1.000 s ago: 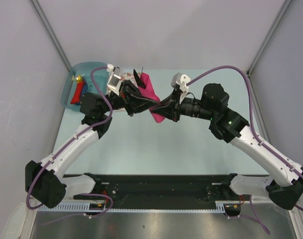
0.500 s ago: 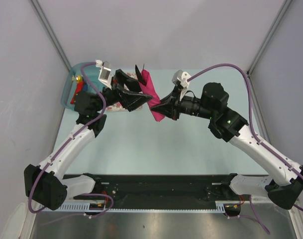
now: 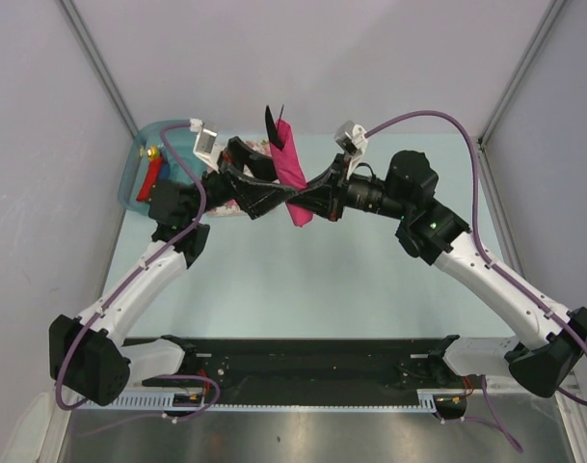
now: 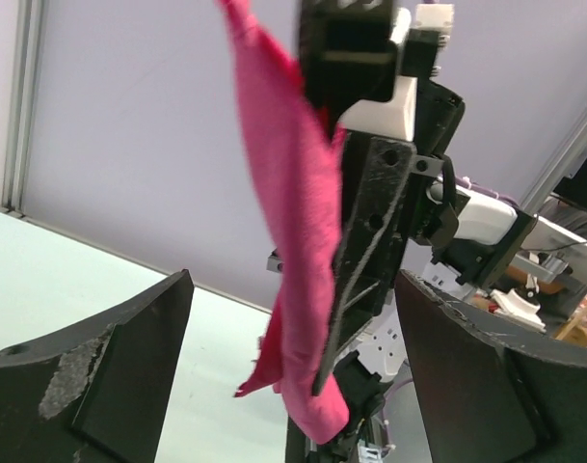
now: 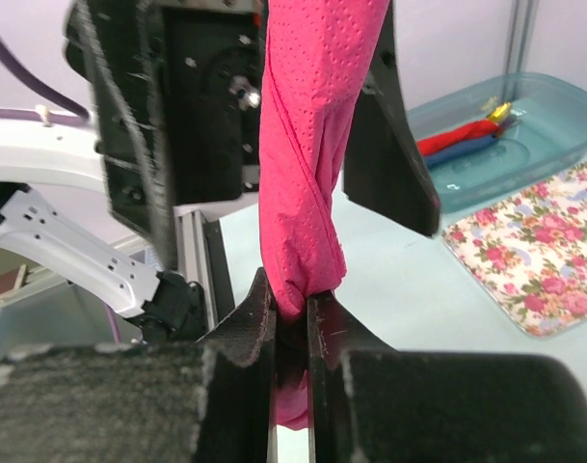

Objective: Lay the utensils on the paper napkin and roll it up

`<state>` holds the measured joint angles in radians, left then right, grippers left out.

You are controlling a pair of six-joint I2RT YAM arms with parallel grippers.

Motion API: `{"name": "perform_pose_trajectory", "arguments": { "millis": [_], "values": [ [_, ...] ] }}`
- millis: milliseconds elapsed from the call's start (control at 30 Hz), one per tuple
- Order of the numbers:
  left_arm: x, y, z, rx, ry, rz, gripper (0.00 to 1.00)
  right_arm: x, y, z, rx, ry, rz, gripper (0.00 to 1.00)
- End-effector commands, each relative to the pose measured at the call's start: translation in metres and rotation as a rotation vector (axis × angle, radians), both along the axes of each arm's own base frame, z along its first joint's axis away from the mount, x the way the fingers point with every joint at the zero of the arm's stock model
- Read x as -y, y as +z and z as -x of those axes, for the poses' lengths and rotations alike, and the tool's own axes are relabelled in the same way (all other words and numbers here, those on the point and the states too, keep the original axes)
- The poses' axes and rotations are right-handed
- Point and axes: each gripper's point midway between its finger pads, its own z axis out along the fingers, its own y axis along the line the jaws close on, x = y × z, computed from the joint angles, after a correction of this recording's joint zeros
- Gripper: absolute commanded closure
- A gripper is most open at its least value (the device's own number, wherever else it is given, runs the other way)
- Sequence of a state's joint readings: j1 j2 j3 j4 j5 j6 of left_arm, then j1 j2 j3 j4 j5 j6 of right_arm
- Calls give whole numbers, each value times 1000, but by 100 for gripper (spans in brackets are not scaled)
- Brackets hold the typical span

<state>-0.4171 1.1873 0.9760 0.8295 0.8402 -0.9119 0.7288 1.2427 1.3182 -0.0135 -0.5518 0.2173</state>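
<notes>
Magenta paper napkin [image 3: 291, 164] rolled, upright off bench [image 3: 370, 289], lower end clamped tight in right claw [image 5: 291, 328]. Left claw [image 4: 293, 280] jaws spread wide, straddling roll, grips nothing. Utensils [image 3: 272, 123] poke dark tips out top. Roll approx done; set-down left.

Twisted pink paper napkin [image 4: 295, 231] hangs upright between the wide-spread fingers [image 4: 120, 376] of the left gripper [image 4: 291, 289], against the black right gripper [image 4: 356, 270].

A translucent blue tub [image 5: 563, 135] stands on the pale green table [image 5: 409, 289]. Inside it lie a red roll [image 5: 457, 138] and a blue roll [image 5: 471, 154]. A rose-print cloth [image 5: 534, 260] lies flat just beside the tub.
</notes>
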Motion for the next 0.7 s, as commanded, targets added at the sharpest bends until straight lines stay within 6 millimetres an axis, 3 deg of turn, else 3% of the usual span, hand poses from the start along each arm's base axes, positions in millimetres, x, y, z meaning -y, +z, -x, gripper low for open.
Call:
{"name": "perform_pose_trajectory", "arguments": {
  "millis": [0,233,333,467,667],
  "values": [
    [1,2,-4,-45,9,40,9,6,63,14,124,29,-144,100],
    [2,-4,-14,-119,17,53,11,6,64,15,122,25,-145,100],
    [3,-4,-11,-123,1,53,23,6,66,12,126,14,-151,100],
    [3,-2,-9,-118,-12,60,47,4,64,9,118,4,-152,100],
    [5,-3,-8,-124,-35,65,39,4,68,6,113,4,-168,100]
  ]
}}
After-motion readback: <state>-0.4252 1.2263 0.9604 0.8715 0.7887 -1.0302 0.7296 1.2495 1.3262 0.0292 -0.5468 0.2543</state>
